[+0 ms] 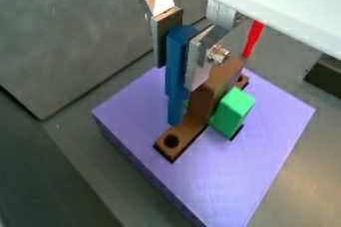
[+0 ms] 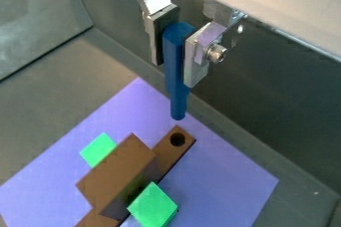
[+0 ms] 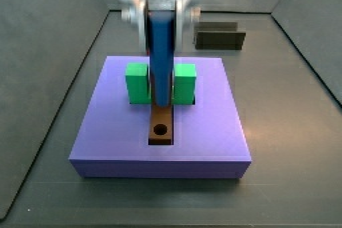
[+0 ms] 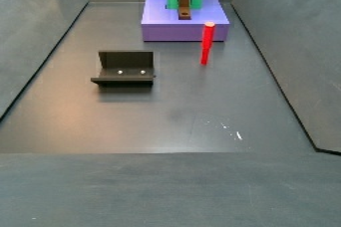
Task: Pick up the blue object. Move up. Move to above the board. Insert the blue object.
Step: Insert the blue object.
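Observation:
My gripper [image 1: 177, 52] is shut on the blue object [image 1: 176, 82], a thin blue peg that hangs upright between the silver fingers; no red cap shows on it. In both wrist views its lower tip hangs a little above the round hole [image 2: 177, 141] at one end of the board [image 2: 131, 176], a long brown bar. A side view shows the gripper [image 3: 160, 24] and peg [image 3: 160, 62] over the board [image 3: 160, 122]. Green blocks [image 3: 138, 82] [image 3: 185, 84] flank the board.
The board lies on a big lavender slab [image 3: 201, 142]. The fixture, a black angle bracket [image 3: 221, 38], stands behind the slab. A red upright peg [image 4: 206, 44] stands on the floor beside the slab [image 4: 167, 30]. The fixture [image 4: 124, 69] stands on the floor to the left.

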You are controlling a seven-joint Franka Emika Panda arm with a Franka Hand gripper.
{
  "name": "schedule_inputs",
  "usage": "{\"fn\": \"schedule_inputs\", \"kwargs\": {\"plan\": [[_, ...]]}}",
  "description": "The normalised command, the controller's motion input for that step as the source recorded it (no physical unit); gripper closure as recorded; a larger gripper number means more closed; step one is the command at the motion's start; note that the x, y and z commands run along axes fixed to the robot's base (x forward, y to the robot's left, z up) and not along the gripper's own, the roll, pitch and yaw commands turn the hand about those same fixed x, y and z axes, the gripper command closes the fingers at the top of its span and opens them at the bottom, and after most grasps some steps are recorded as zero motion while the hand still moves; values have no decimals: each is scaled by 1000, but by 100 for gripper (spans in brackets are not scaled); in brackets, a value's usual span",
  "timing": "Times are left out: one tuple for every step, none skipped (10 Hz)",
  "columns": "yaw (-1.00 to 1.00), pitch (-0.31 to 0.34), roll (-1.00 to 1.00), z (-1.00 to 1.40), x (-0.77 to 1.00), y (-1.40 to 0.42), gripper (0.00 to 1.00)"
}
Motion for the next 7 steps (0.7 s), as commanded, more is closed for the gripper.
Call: {"fn": "schedule_inputs", "kwargs": {"plan": [[26, -96, 359, -543, 11, -154, 100], [0, -79, 317, -571, 0, -134, 100], [0, -54, 54, -474, 0, 0, 100], [0, -21, 0, -363, 0, 0, 100], [0, 0, 0, -323, 0, 0, 100], [0, 0, 0, -277, 0, 0, 100], [0, 0, 6, -283, 0, 0, 100]]}}
